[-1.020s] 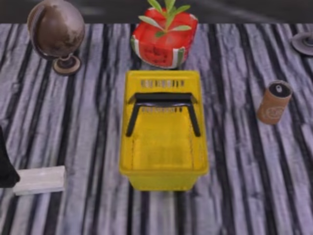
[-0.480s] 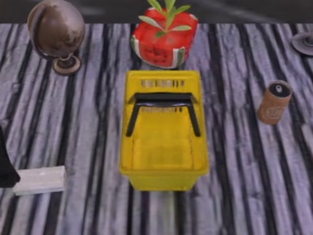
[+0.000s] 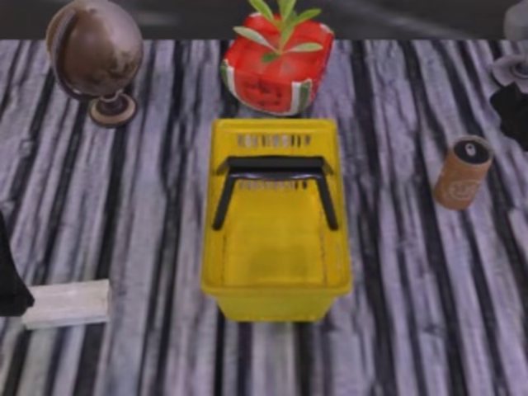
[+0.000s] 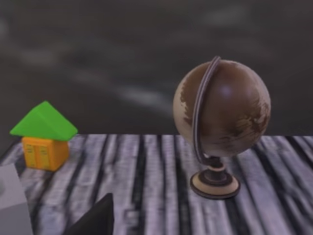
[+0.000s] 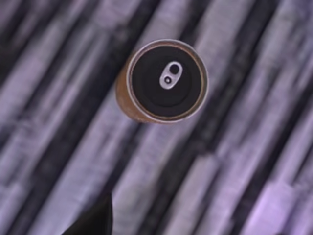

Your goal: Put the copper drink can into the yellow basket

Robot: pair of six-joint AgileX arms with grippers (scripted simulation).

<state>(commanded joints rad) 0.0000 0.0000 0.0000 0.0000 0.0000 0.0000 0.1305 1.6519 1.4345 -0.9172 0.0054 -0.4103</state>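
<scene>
right arm edging in by the small copper-orange cylindrical can [image 3: 463, 172], large bright yellow plastic basket [image 3: 275, 280] with nothing in it

the can stands upright on the striped grey tabletop [image 3: 148, 247], well to the right of the basket, dark top with silver tab facing up in the right wrist view [image 5: 166, 81]. the right gripper [image 3: 513, 111] shows as a dark shape at the table's right edge, just beyond the can; i cannot tell whether its fingers are spread or pressed together. the left gripper [image 3: 10, 276] sits far left of the basket, beside a pale flat block [image 3: 68, 303]; its fingers cannot be made out either. a brown globe on a stand [image 3: 95, 54] lies up-left of the basket, a red watermelon-patterned plant pot [image 3: 276, 66] just behind it.
</scene>
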